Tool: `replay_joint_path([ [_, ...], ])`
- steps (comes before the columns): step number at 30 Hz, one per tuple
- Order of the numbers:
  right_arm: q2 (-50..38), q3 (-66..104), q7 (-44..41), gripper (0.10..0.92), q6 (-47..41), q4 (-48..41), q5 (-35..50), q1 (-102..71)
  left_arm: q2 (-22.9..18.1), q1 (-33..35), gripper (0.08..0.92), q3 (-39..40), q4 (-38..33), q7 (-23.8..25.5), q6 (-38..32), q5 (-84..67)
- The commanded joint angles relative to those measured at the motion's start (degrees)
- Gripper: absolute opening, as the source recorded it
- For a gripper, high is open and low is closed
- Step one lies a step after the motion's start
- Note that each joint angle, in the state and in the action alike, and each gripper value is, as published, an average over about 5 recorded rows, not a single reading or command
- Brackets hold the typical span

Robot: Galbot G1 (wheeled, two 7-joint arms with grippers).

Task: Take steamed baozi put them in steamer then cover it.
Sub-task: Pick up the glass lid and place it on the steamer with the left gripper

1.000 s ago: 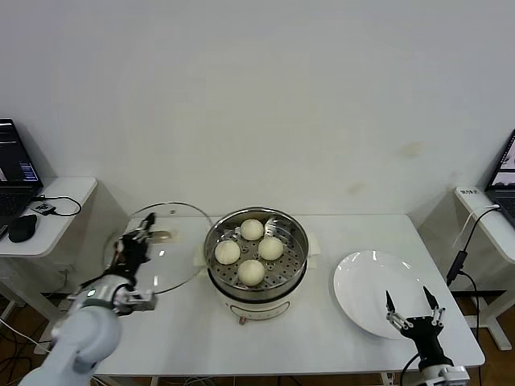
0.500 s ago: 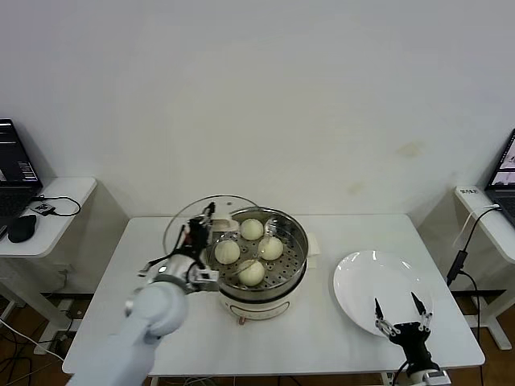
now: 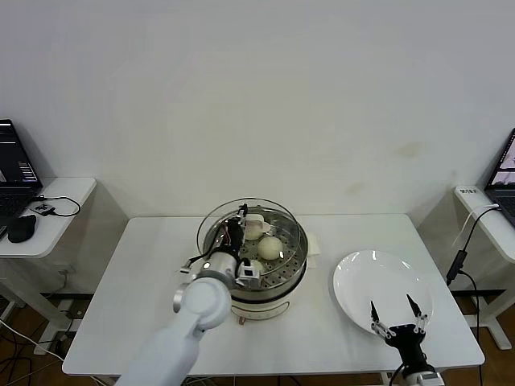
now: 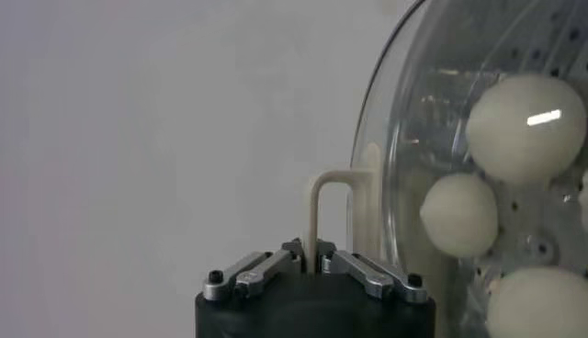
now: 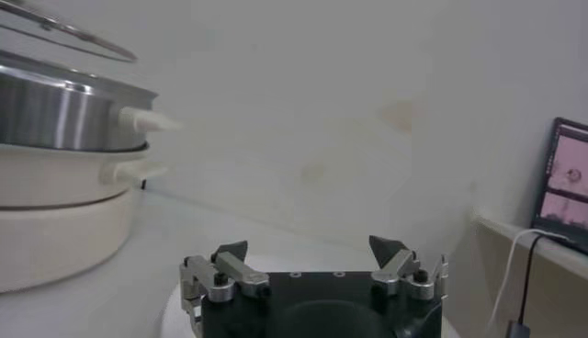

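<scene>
The steel steamer (image 3: pixel 278 281) stands on its cream base at the table's middle, with cream-white baozi (image 3: pixel 269 247) inside. My left gripper (image 3: pixel 232 234) is shut on the cream handle (image 4: pixel 315 213) of the round glass lid (image 3: pixel 282 217) and holds the lid tilted just above the steamer's rim. Three baozi (image 4: pixel 525 127) show through the glass (image 4: pixel 432 83) in the left wrist view. My right gripper (image 3: pixel 394 325) is open and empty at the front edge of the white plate (image 3: pixel 362 281). The right wrist view shows its open jaws (image 5: pixel 310 252), the steamer (image 5: pixel 55 115) and the lid (image 5: pixel 69 34) above it.
The plate is bare at the table's right. A side table (image 3: pixel 56 211) with a laptop (image 3: pixel 14 167) and a mouse stands at the left. Another side table with a laptop (image 3: pixel 504 170) and a hanging cable (image 3: pixel 460 257) stands at the right.
My left gripper has carried the glass lid from the table's left side rightwards to above the steamer. My right gripper has moved slightly to the left and down.
</scene>
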Motion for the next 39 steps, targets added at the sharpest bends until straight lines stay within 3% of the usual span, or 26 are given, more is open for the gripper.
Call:
replay_joint_path([
  [1, 0.2, -0.2, 0.0, 0.823, 0.2, -0.1, -0.7, 0.0, -5.6, 0.1, 0.151, 1.3, 2.2, 0.9, 0.2, 5.3],
  [36, -0.4, -0.8, -0.3, 0.823, 0.9, -0.5, -0.8, -0.5, -6.5, 5.8, 0.151, -2.5, 1.8, -1.2, -2.3, 7.1],
  [39, -0.4, -1.0, -0.4, 0.823, 0.9, -0.5, -0.8, -0.4, -6.3, 6.2, 0.187, -2.6, 0.7, -1.3, -2.3, 6.8],
])
